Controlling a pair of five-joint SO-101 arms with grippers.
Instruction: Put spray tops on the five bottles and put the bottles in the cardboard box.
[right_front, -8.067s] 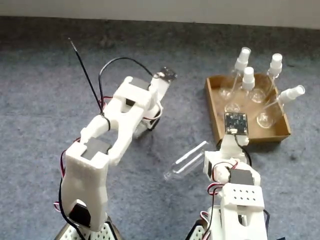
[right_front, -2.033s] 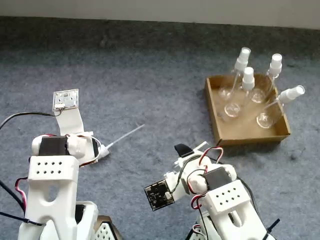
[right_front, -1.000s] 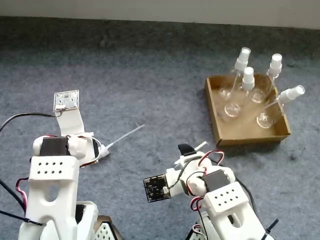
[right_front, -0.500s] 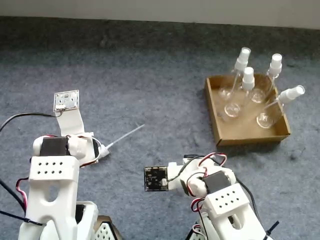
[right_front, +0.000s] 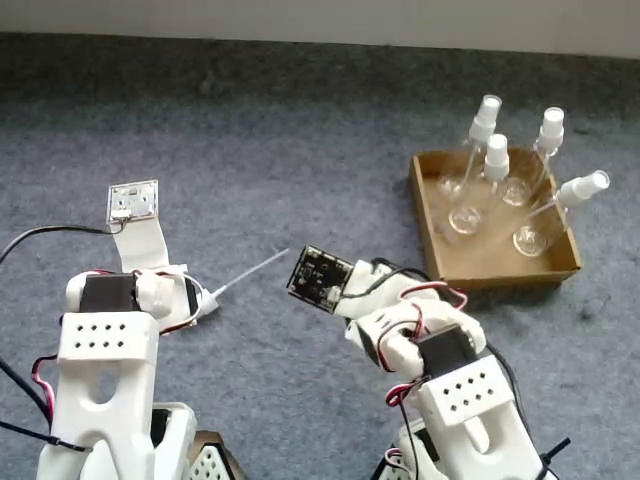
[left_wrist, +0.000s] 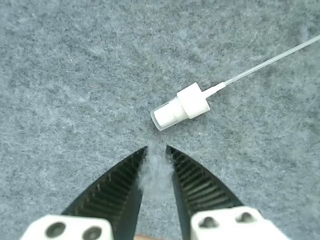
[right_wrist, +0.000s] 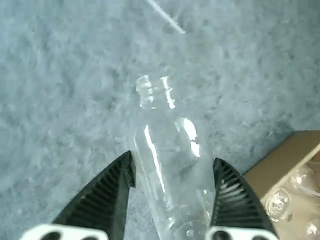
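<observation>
Right gripper has swung from the near edge toward mid-table, its jaws clamped on the uncapped bottle. Left gripper: jaws slightly apart, just short of the spray top on open carpet. Cardboard box (four capped bottles inside) sits close beside the right gripper.

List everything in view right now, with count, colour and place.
capped bottles: four, clear with white spray tops, in the cardboard box.
cardboard box: one, brown, on the carpet, near the right arm.
uncapped bottle: one, clear, between the right arm's jaws.
loose spray top: one, white with a thin tube, lying on the carpet just ahead of the left arm's jaws.
carpet: one, grey, covering the table.
left arm: one, white; black jaws slightly apart, holding nothing.
right arm: one, white; black jaws shut on the uncapped bottle.
</observation>
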